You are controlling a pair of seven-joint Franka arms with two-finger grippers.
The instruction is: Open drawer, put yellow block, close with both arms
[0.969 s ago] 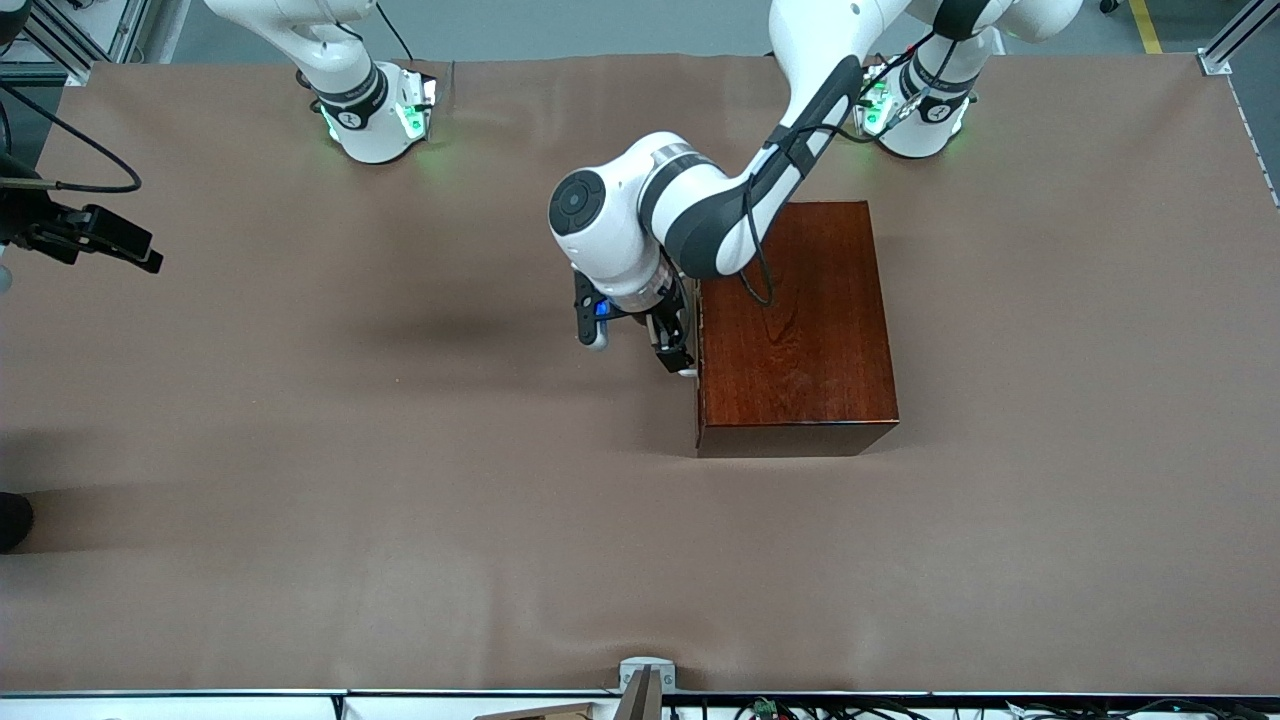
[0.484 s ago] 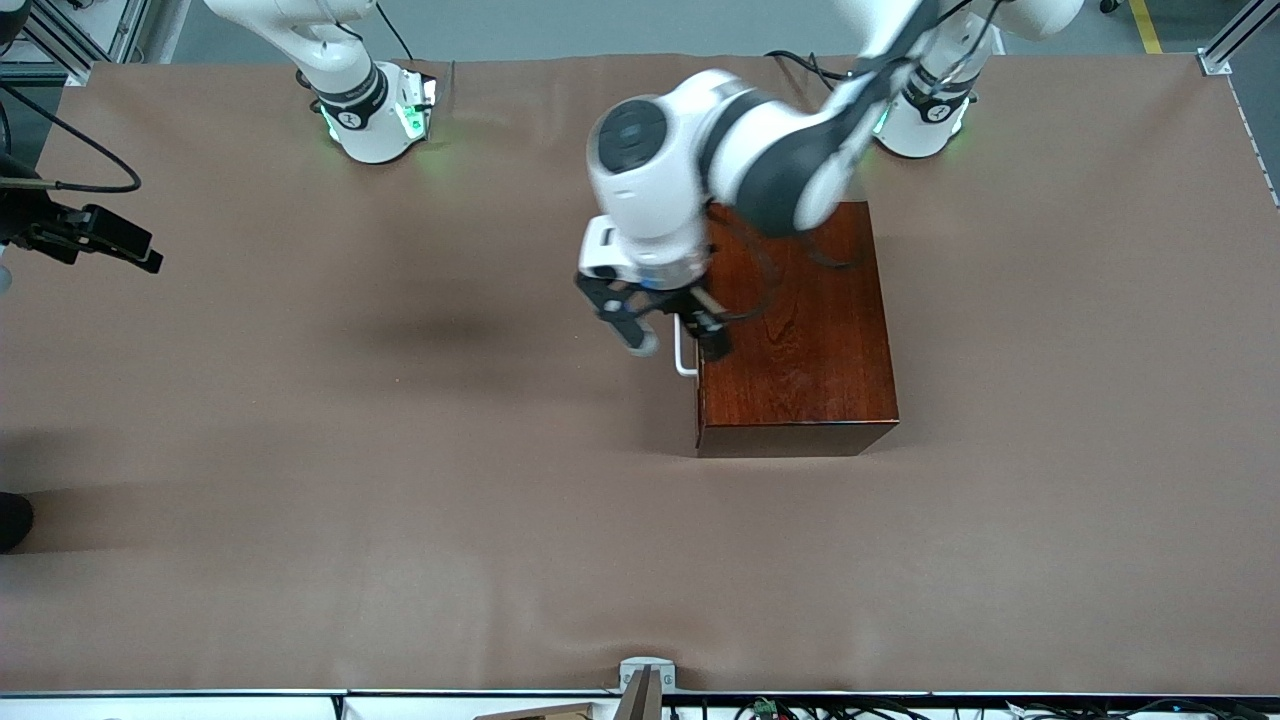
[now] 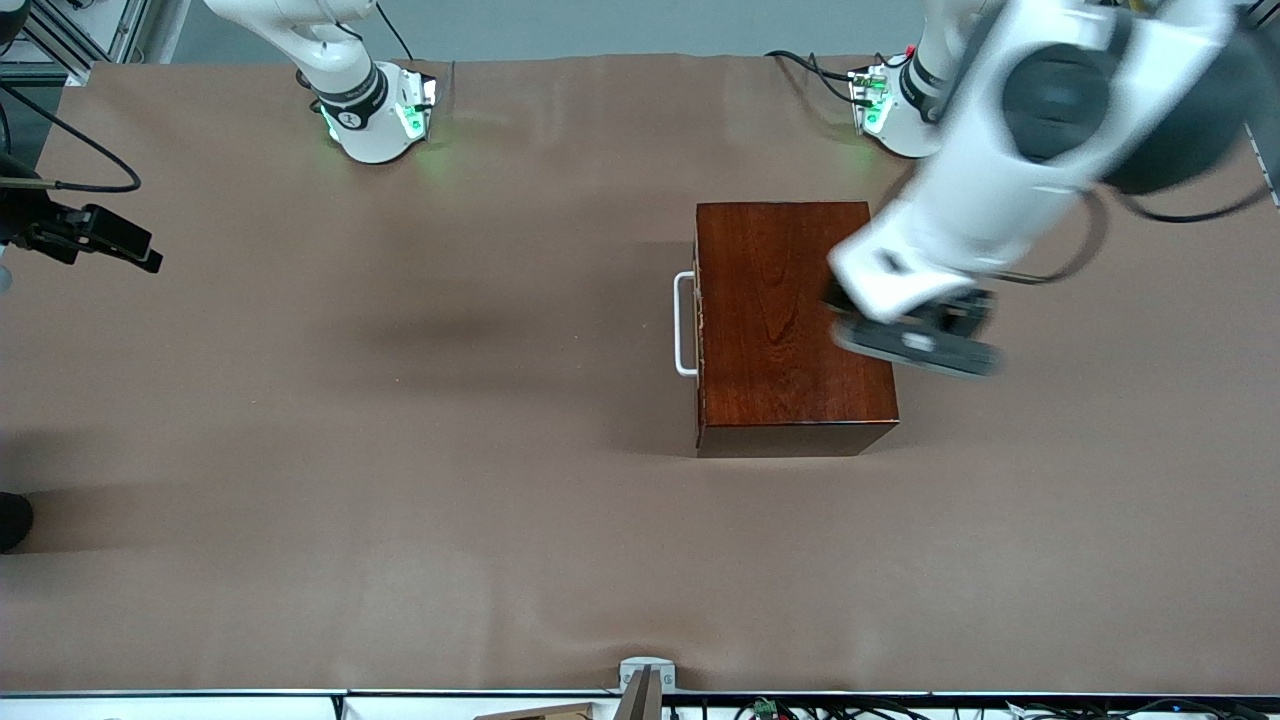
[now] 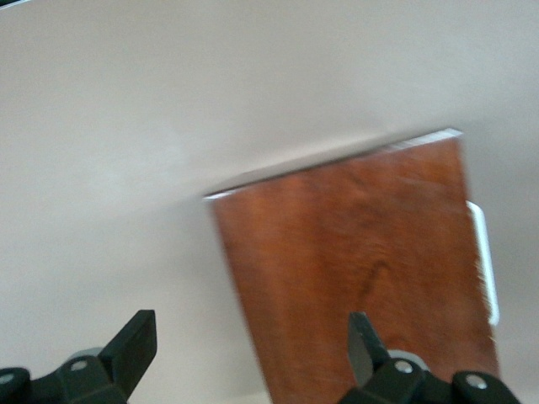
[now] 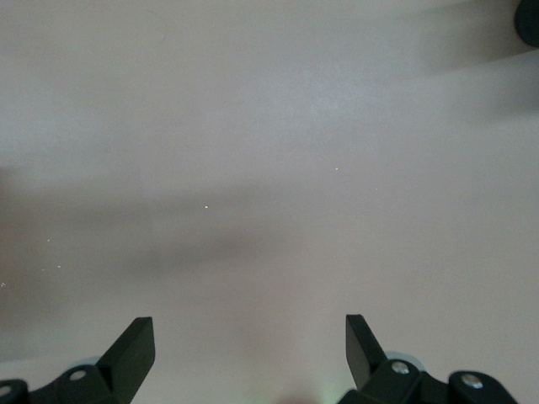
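The left gripper [image 4: 253, 358] has its black angular jaws spread wide and empty, up over the glossy mahogany box [image 3: 790, 320] at its edge toward the left arm's end. The right gripper [image 5: 250, 358], jaws equally apart, waits above bare matte brown surface [image 3: 350, 450]. The drawer is closed; its white U-shaped handle [image 3: 684, 324] shows fully from the front and from the left wrist. No yellow block is visible.

A brown cloth-covered table [image 3: 400, 520] fills the view, grey floor [image 3: 600, 25] above it, aluminium framing [image 3: 1235, 40] at the corners.
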